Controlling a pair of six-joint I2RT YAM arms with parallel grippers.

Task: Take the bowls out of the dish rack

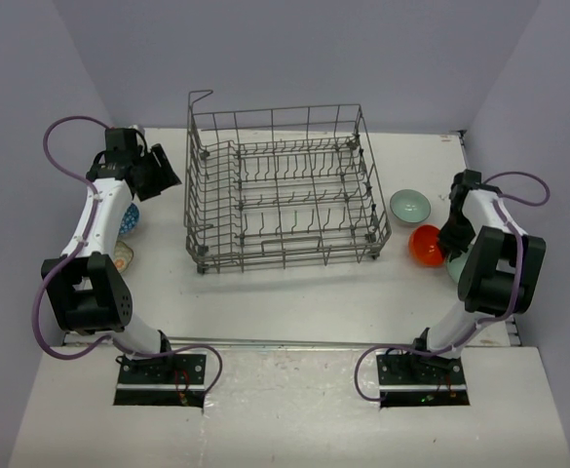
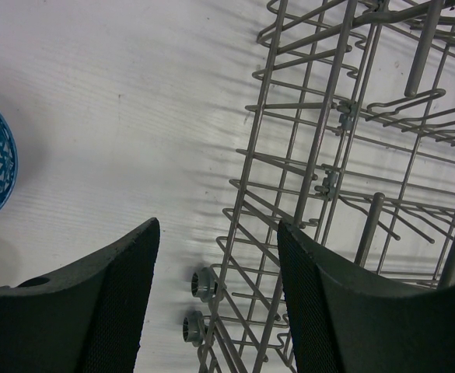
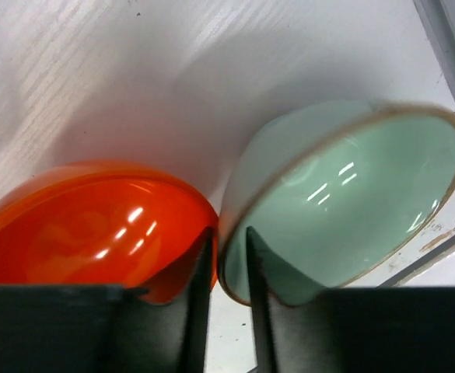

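While overhead hides it, right hand straddles mint bowl rim, grip uncertain.

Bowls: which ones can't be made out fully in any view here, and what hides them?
Blue bowl: top view, mostly under the left arm; left wrist, cut off by the left edge.
Patterned bowl: top view, only a sliver beside that arm.
Near mint bowl: top view, nearly hidden by the right arm; right wrist, jaws straddle its rim, grip unclear.
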